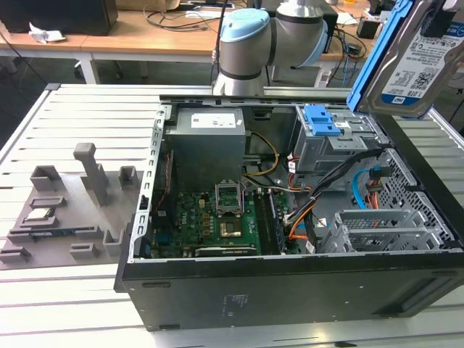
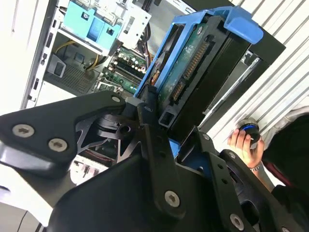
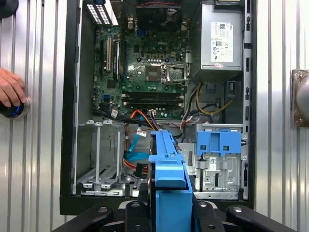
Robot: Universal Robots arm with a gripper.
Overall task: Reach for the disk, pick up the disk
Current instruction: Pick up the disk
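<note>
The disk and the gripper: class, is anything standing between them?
Nothing visible does. The gripper is shut on the disk by its blue bracket, holding it above the open computer case.

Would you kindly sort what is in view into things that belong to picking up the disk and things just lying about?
Belonging to the job:
- the disk, in its blue bracket, lifted above the computer case
- the tool, shut on the disk

Just lying about:
- blue latch on the drive cage
- power supply
- motherboard
- grey fixture tray
- a person's hand on a button
</note>
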